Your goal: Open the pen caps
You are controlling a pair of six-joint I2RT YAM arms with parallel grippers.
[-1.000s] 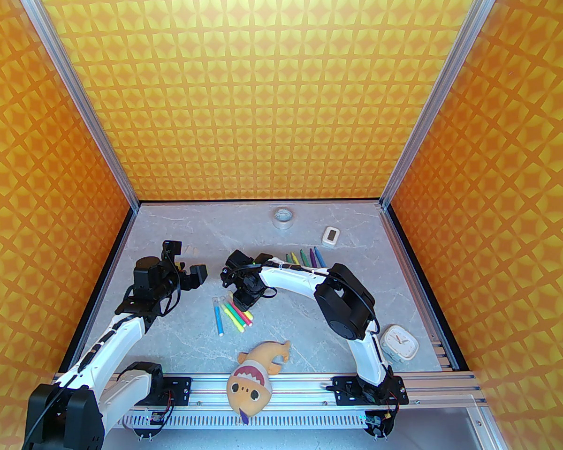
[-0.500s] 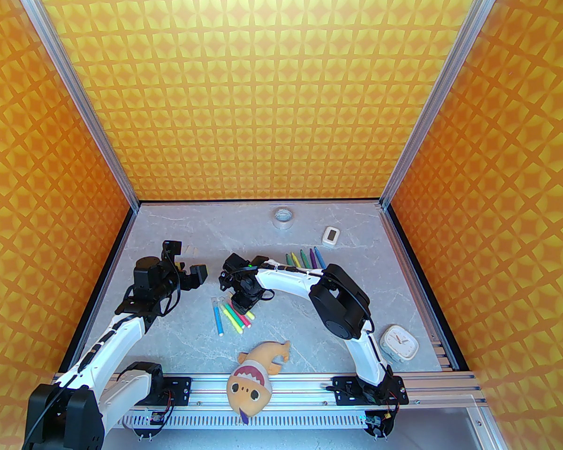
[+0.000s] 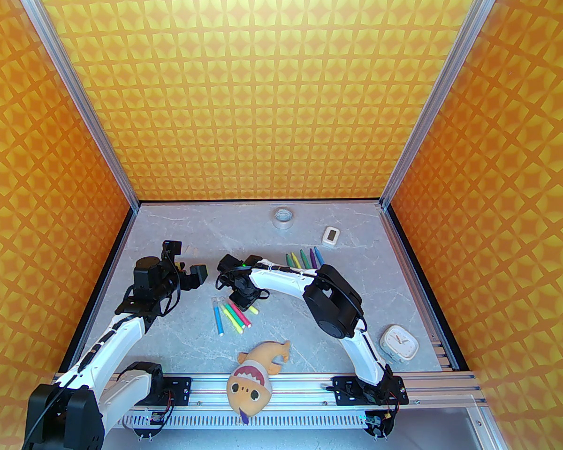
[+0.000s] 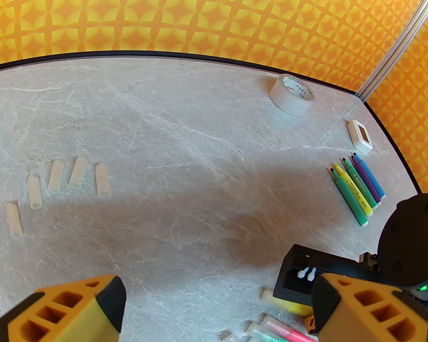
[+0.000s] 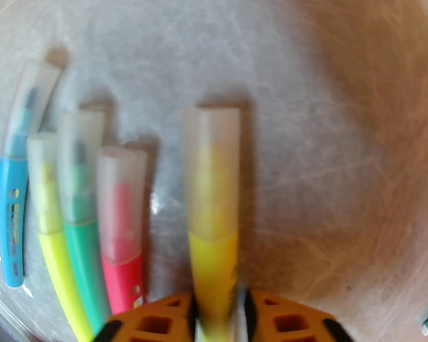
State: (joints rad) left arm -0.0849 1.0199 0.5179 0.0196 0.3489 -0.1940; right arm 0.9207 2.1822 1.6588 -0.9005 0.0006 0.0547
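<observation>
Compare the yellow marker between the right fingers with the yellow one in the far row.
Cap: the near yellow marker wears its whitish cap; the far yellow marker is bare, yellow tip showing. Place: the near one sits between the jaws of the right gripper, beside four capped markers; the far one lies untouched in a neat row of uncapped markers. Both are slim with yellow barrels.

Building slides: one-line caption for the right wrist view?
Right gripper clamps a yellow marker, its translucent cap on, beside four capped markers lying on the grey table.
</observation>
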